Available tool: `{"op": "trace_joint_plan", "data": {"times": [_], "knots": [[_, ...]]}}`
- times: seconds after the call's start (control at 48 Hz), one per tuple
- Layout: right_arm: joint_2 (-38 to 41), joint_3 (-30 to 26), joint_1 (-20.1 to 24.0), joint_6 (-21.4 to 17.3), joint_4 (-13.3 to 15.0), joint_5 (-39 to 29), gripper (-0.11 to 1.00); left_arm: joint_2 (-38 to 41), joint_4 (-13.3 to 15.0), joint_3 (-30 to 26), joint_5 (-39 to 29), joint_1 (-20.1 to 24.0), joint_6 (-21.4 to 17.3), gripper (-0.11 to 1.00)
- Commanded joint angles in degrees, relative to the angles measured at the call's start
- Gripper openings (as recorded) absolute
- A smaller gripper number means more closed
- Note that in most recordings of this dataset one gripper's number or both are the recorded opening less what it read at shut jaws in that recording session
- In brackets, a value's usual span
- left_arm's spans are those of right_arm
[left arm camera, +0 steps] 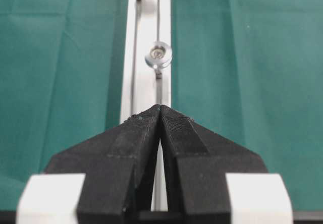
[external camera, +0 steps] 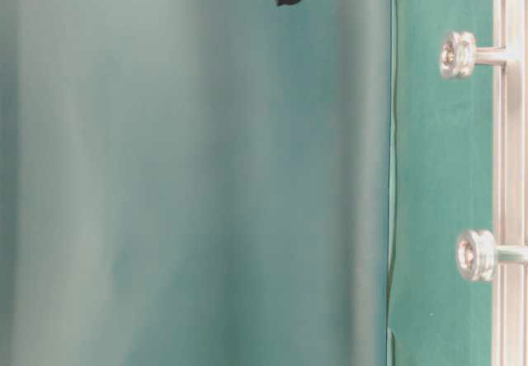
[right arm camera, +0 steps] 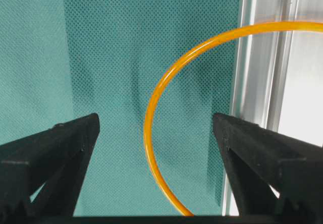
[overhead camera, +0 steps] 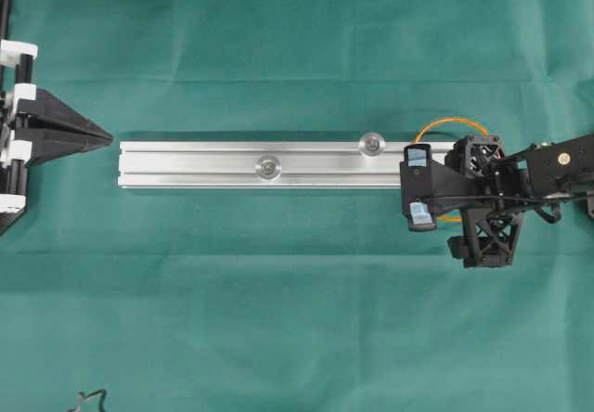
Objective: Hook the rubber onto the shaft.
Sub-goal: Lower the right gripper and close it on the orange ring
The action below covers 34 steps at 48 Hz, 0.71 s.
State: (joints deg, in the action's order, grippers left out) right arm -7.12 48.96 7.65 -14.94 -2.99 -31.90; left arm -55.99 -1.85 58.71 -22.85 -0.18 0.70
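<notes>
Thin orange rubber band (right arm camera: 151, 133), silver aluminium rail (overhead camera: 195, 166) with shiny metal shafts (external camera: 459, 54), plain dark green cloth (overhead camera: 278, 310), black grippers with white mounts (left arm camera: 53, 199)

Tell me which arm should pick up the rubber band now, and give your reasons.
The right. Its right gripper hangs open directly over the rubber band at the right-hand end of the rail, a finger on each side of the band's arc. The left gripper is shut, off the rail's opposite end.
</notes>
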Motion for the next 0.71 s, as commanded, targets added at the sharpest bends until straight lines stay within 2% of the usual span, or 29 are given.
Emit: {"op": "trace_joint_plan", "data": {"times": [0.0,0.292,0.375,0.437,0.625,0.687], "knots": [[-0.4,-0.4,0.1,-0.1,-0.2,0.4,0.97,0.4,-0.1,-1.8,0.3,0.0,0.0,0.0],[-0.4,-0.4,0.1,-0.1,-0.1,0.3,0.95,0.4,-0.2,-1.8,0.3,-0.1,0.0,0.0],[-0.4,-0.4,0.1,-0.1,0.1,0.3,0.9,0.4,-0.1,-1.8,0.3,-0.1,0.0,0.0],[-0.4,-0.3,0.1,-0.1,0.3,0.2,0.79,0.4,-0.1,-1.8,0.3,-0.1,0.0,0.0],[-0.4,-0.2,0.1,-0.1,0.7,0.4,0.28,0.4,-0.1,-1.8,0.3,-0.1,0.0,0.0],[-0.4,-0.3,0.1,-0.1,0.8,0.4,0.15,0.4,-0.1,-1.8,0.3,-0.1,0.0,0.0]]}}
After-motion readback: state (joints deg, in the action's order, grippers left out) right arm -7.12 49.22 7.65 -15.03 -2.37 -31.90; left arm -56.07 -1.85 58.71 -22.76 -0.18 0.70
